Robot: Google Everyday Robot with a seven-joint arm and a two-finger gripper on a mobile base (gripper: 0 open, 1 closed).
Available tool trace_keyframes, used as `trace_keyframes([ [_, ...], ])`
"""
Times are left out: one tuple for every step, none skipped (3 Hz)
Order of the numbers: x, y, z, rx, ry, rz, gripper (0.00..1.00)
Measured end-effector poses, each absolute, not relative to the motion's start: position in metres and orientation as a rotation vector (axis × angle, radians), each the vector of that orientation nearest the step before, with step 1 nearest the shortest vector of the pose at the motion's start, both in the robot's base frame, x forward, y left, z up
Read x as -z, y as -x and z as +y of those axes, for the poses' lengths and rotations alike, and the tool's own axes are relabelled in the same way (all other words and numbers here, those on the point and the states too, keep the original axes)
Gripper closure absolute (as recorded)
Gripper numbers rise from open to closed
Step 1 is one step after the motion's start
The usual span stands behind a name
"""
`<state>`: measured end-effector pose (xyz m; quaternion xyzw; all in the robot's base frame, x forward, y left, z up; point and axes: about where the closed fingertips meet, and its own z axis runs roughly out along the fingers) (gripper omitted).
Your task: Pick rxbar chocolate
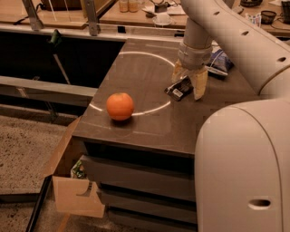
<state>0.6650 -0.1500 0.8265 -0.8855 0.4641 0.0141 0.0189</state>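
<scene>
The rxbar chocolate [179, 89] is a small flat black wrapper with a white label patch at its near end. It lies on the dark tabletop [136, 131], right of the orange [120, 106]. My gripper [188, 82] hangs open straight over the bar. One tan finger [178, 71] is at the bar's far left and the other finger [200, 84] is at its right, so the bar lies between them. The fingers are low, at or near the table surface. The bar's far end is hidden by the gripper.
A blue-and-white chip bag [220, 60] lies behind the gripper at the table's far right. My white arm and body [244, 163] fill the right side. An open cardboard box [72, 181] stands on the floor at the table's left front. A cluttered wooden bench [154, 13] runs behind.
</scene>
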Motion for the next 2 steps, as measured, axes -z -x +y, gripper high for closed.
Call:
trace_keyframes([
  [-0.8271, -0.6649, -0.1507, -0.043, 2.748, 1.443, 0.65],
  [-0.8277, -0.6648, -0.1514, -0.043, 2.748, 1.446, 0.66],
])
